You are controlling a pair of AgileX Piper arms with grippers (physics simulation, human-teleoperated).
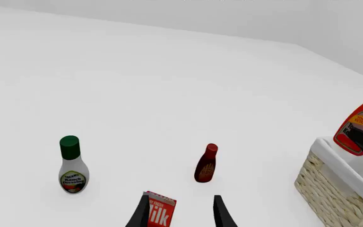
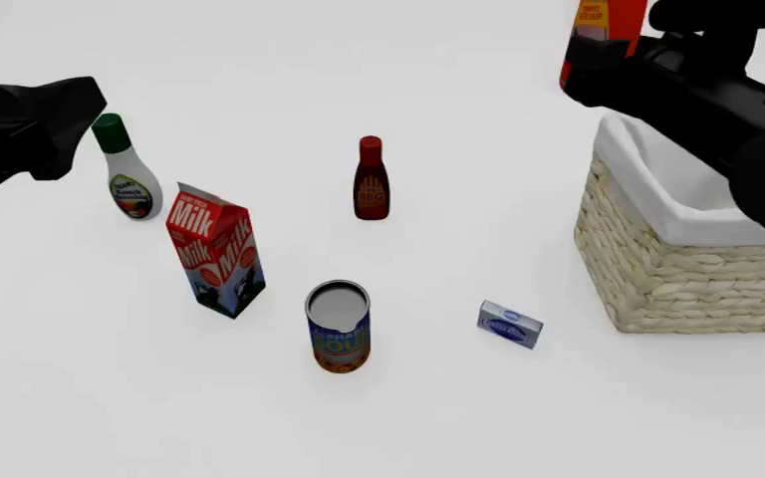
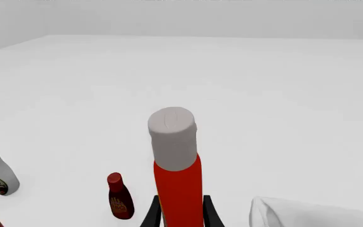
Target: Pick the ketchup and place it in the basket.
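Right hand point(image 3: 180, 215) clamped on the ketchup point(image 3: 177, 179), bottle upright, lifted off the desk point(image 2: 516, 418) beside the basket point(image 2: 681, 269) at its far left corner. Left hand point(image 1: 180, 215) parted and empty, above the milk carton point(image 2: 215, 249), near the ranch bottle point(image 2: 127, 179).

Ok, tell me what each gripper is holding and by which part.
The right gripper holds the ketchup by its red body, below the white cap. The left gripper holds nothing.

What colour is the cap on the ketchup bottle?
White, clearest in the right wrist view: the ketchup bottle has a white cap.
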